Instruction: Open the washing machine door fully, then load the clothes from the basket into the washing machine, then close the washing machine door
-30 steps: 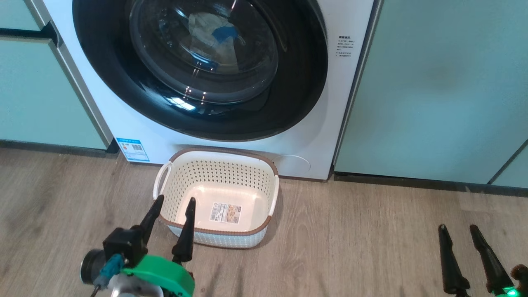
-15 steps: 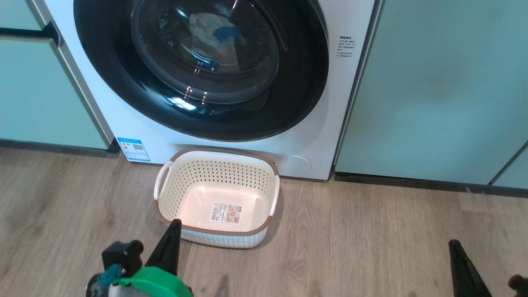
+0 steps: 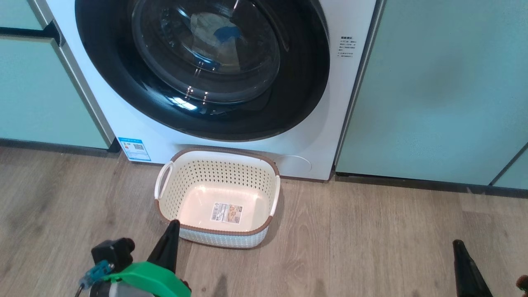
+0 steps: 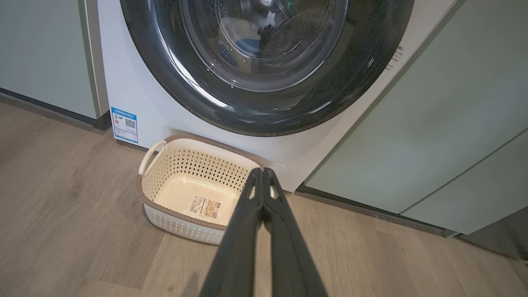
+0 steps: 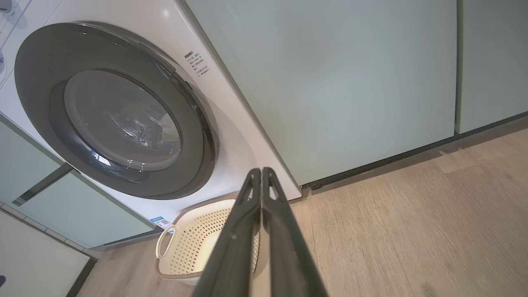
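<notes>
Your left gripper (image 4: 262, 171) and right gripper (image 5: 261, 170) are clenched; the door (image 3: 103, 70) stands shut over the clothes (image 3: 214, 35); the basket (image 3: 222, 232) sits before the washer (image 3: 317, 148), cabinets (image 3: 433, 82) flanking.

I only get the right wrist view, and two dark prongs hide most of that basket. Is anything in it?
Observer: No. The head view shows the basket empty, just a label on its bottom.
Operator: So where are the clothes?
Observer: Behind the glass of the closed washing machine door: the clothes, pale fabric with a blue patch.
Operator: What is the other arm doing?
Observer: The left gripper points at the basket, fingers pressed together, holding nothing.
</notes>
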Controlling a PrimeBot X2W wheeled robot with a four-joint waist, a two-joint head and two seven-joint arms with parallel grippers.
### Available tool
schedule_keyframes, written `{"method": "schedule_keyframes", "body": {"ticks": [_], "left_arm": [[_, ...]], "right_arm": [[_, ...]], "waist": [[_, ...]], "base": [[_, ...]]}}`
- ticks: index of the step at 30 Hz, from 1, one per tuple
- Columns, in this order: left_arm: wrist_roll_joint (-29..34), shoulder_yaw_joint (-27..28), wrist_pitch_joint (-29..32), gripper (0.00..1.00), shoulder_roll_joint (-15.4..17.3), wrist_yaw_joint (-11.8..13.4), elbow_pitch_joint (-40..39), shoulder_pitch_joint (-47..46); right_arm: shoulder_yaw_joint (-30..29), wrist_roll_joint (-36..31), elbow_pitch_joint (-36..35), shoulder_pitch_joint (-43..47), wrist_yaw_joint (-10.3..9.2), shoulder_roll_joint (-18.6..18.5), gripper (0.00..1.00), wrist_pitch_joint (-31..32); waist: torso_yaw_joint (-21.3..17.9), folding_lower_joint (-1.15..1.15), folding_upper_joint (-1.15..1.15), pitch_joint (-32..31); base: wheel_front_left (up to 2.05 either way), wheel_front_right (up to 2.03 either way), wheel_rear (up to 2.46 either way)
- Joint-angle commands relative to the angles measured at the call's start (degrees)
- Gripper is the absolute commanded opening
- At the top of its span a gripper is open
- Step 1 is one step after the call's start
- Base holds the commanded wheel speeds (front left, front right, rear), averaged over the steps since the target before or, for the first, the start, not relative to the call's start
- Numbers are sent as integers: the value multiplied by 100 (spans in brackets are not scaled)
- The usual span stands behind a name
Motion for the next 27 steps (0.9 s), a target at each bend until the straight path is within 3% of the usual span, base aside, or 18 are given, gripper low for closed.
{"method": "schedule_keyframes", "body": {"ticks": [1,27], "left_arm": [[-161,146,39,0,19,-46,-146,-300],[-1827,375,348,0,-26,-248,109,-526]], "right_arm": [[6,178,-139,-333,-4,-136,0,52],[-39,1835,117,-695,-9,-200,0,364]], "waist": [[2,0,0,0],[32,0,0,-1]], "base": [[0,0,0],[0,0,0]]}}
